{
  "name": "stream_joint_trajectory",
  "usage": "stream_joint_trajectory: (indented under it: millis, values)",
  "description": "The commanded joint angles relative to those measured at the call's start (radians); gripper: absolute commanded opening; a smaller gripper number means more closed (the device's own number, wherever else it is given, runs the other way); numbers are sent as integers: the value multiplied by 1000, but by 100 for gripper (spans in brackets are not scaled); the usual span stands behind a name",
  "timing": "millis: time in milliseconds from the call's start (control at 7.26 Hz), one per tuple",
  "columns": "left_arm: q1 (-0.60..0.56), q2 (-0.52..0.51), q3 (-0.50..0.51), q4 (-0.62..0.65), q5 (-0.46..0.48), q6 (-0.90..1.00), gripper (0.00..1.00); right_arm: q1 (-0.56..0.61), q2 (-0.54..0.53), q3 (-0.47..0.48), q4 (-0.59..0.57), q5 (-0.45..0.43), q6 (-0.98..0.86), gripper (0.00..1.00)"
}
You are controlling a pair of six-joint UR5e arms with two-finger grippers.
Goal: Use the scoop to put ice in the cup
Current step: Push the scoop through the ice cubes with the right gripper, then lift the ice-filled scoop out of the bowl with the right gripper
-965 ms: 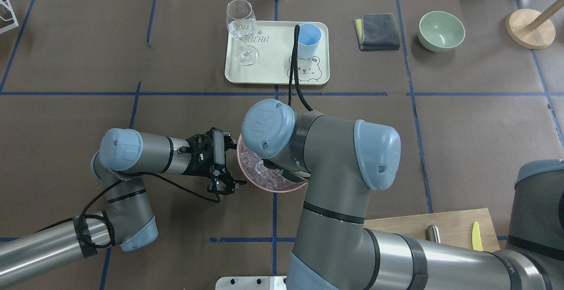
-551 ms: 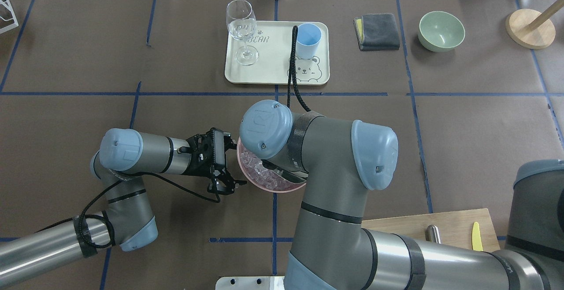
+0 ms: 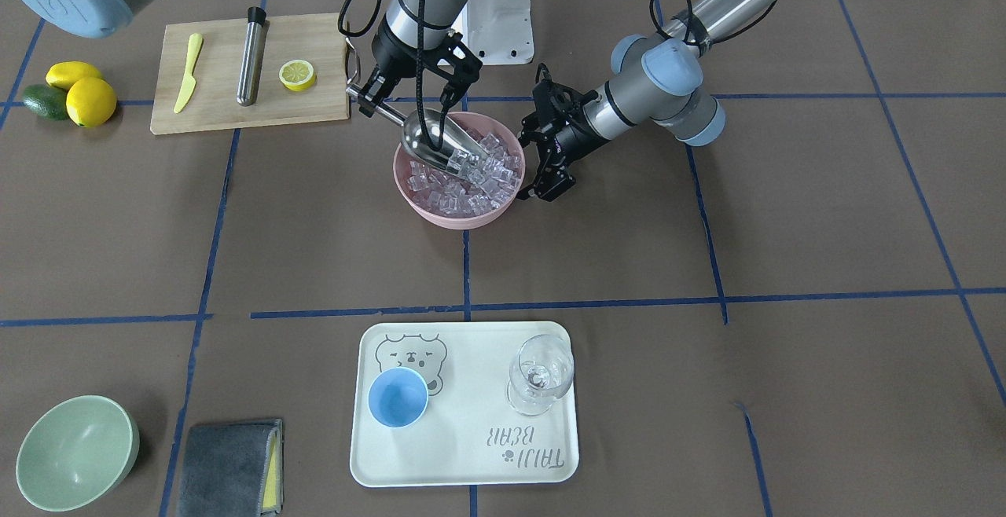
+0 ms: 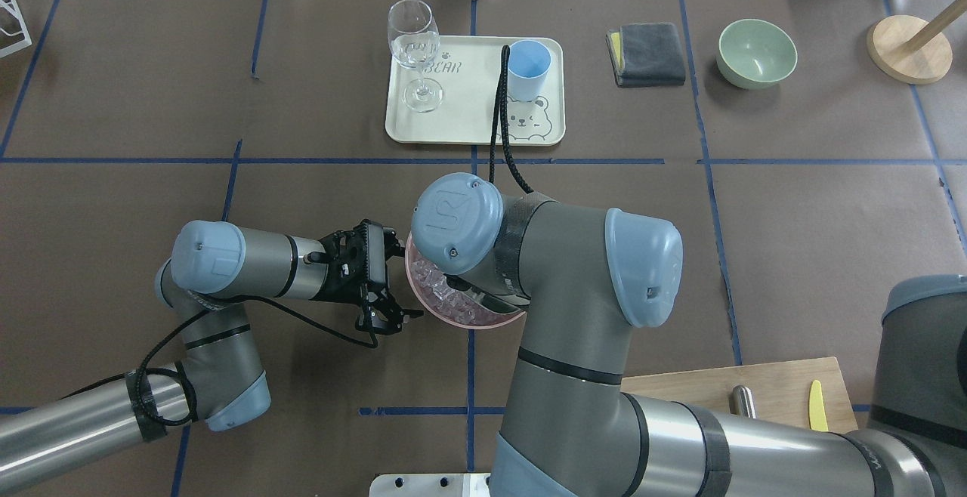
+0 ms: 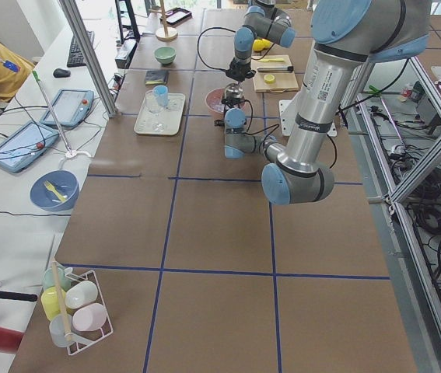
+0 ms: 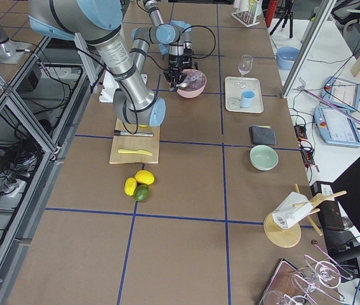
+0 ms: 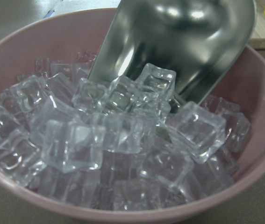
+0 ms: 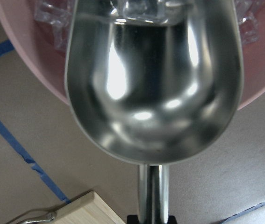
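My right gripper (image 3: 363, 95) is shut on the short handle of the shiny steel scoop (image 3: 428, 140). The scoop's trough tilts down into the pink bowl (image 3: 460, 214), with its lip pushed among the clear ice cubes (image 3: 479, 183). The right wrist view shows the trough (image 8: 153, 93) empty, with ice only at its lip. The left wrist view shows the scoop (image 7: 179, 42) lying on the ice (image 7: 123, 135). My left gripper (image 3: 528, 157) is open and empty beside the bowl's rim. The light-blue cup (image 3: 398, 397) stands empty on the cream tray (image 3: 471, 454), far from the bowl.
A clear stemmed glass (image 3: 541, 372) shares the tray. A wooden board (image 3: 314, 104) behind the bowl carries a yellow knife, a steel cylinder and a lemon half. Lemons and an avocado (image 3: 67, 93) lie beside it. A green bowl (image 3: 75, 450) and a grey cloth (image 3: 228, 466) sit far off.
My right wrist has shifted slightly over the pink bowl with the scoop, and less ice shows beneath it. The left arm has not moved.
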Motion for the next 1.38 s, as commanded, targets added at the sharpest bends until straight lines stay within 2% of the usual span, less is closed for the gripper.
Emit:
stream_joint_trajectory:
  millis: [0, 276, 551, 827, 1102, 1240]
  values:
    - [0, 1, 0, 0, 0, 0, 100, 0, -30, 44, 39, 1, 13, 0]
    - [0, 0, 0, 0, 0, 0, 100, 0, -123, 97, 152, 1, 45, 0]
    - [0, 0, 0, -3, 0, 0, 100, 3, -148, 106, 239, 1, 73, 0]
    - [0, 0, 0, -3, 0, 0, 100, 4, -167, 149, 244, 6, 85, 0]
    - [0, 1, 0, -3, 0, 0, 100, 7, -231, 167, 377, 12, 102, 0]
    - [0, 1, 0, -3, 0, 0, 100, 12, -240, 186, 396, 13, 105, 0]
